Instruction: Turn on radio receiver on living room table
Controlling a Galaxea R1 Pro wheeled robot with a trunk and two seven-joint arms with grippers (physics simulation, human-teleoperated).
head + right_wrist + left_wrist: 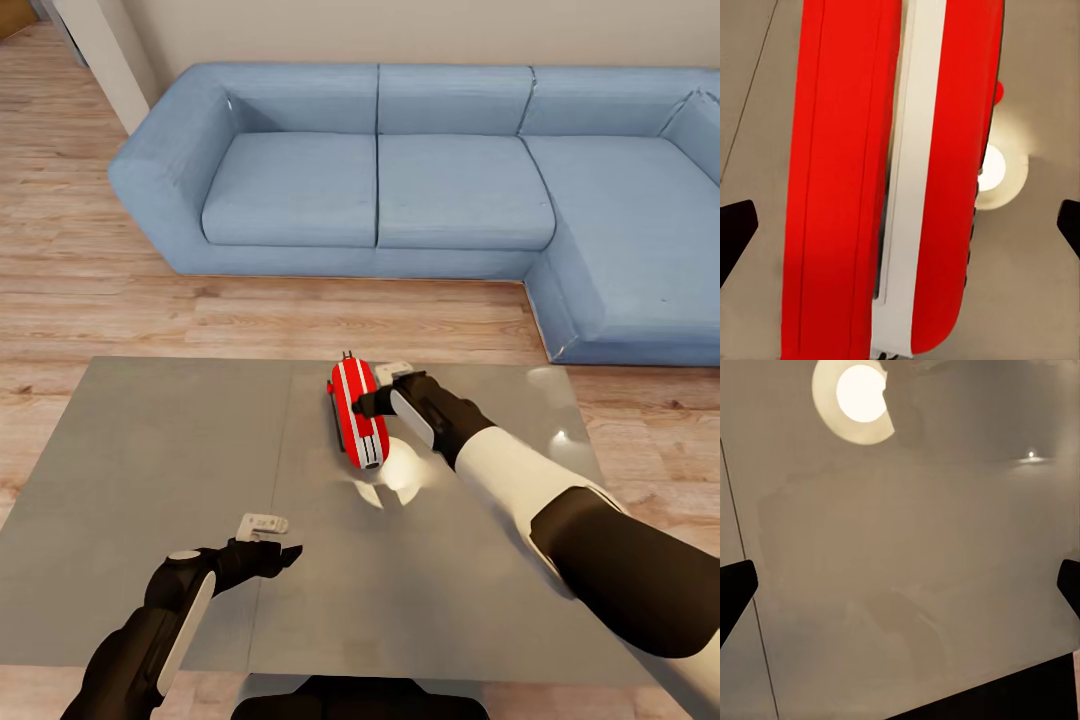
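The red radio receiver (pixel 357 412) stands on its wire stand on the glossy grey table (pixel 150 450), its white-striped narrow edge facing up. My right gripper (pixel 372 398) is close over the top of the radio. In the right wrist view the red body with its white stripe (pixel 907 187) runs between the two dark fingertips (pixel 735 225), and the right gripper (pixel 900 225) is open wide. I cannot tell whether it touches the radio. My left gripper (pixel 288 555) hovers over the table near the front edge, open with nothing in it, and the left wrist view shows bare tabletop (pixel 900 555) under it.
A blue L-shaped sofa (pixel 450 180) stands behind the table and wraps around to the right. Light wood plank floor (pixel 90 290) lies between sofa and table. A seam line (pixel 272 480) crosses the tabletop, and lamp reflections (pixel 400 470) shine on it by the radio.
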